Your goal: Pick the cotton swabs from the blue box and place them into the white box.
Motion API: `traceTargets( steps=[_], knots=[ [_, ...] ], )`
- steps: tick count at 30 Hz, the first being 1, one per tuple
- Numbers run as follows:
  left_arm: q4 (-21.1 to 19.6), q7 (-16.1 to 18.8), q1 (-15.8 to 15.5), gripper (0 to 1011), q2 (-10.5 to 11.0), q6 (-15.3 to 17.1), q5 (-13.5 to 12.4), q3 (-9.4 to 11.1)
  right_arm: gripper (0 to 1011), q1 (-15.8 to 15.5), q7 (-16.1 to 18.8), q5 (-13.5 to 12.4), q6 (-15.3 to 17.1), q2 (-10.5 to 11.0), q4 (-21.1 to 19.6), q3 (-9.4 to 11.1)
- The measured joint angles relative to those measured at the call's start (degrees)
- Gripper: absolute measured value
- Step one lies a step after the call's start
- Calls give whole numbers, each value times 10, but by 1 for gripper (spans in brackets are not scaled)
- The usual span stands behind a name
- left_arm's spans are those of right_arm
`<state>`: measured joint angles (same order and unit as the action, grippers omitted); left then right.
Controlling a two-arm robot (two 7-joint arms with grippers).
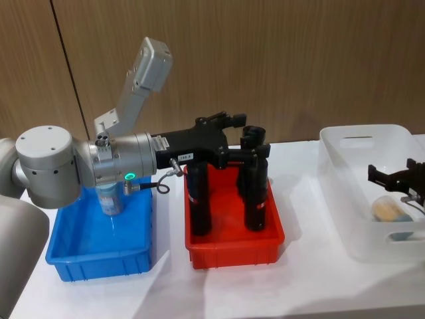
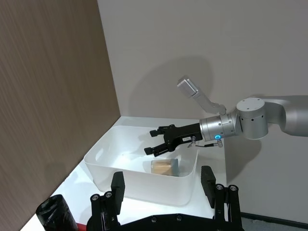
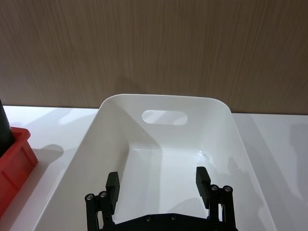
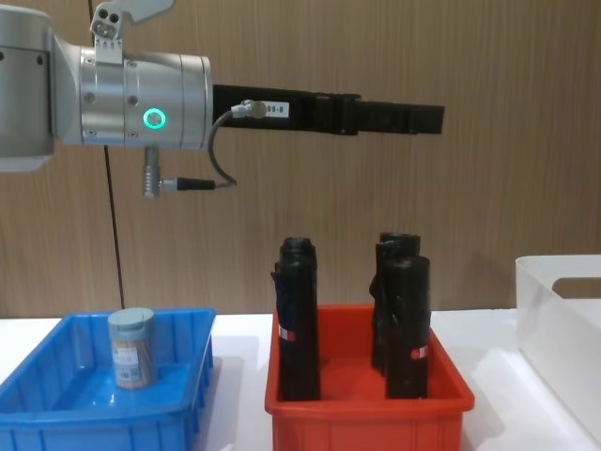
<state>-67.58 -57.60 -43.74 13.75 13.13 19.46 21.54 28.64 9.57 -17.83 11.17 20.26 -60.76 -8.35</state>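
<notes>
Lying swab jar (image 1: 390,210): Set on its side on the floor of the white box (image 1: 345,199), it is seen just below the right tool (image 2: 151,141). No contact between jar and tool is made out.

Right tool: It is held over the inside of the white box, with its fingers spread apart and nothing gripped between them.

Right arm: It is brought in from the robot's right side. The forearm is held close to level, a little above the box's rim.

Upright swab jar (image 1: 109,199): It is stood on its base in the blue box (image 1: 99,256), pale lid on top. It is placed beneath the wrist joint of the left arm, and well apart from both tools.

Left tool (image 4: 427,118): It is held high above the red bin (image 1: 232,249) and pointed toward the robot's right. The fingers are kept apart and nothing is held.

Left arm: It is stretched out level, well above the surface (image 1: 299,286), with its wrist over the blue box.

Red bin: It is placed between the blue box and the white box. Black cylinders (image 1: 199,199) are stood upright in it.

Surface: White in colour, with the three bins set on it in a row.
</notes>
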Motion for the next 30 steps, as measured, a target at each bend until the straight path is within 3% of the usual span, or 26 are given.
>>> traceTargets(
  steps=[8, 15, 30],
  knots=[
    [-1, 2, 2, 1004, 0, 0, 0, 0, 1001, -1, 0, 0, -1, 0, -1, 0],
    [-13, 29, 16, 1004, 4, -6, -4, 2, 1002, -22, -3, 1, -8, -1, -30, -3],
    [-64, 143, 76, 1004, 20, -31, -20, 11, 1001, -101, -19, 5, -32, -3, -139, -16]
  ],
)
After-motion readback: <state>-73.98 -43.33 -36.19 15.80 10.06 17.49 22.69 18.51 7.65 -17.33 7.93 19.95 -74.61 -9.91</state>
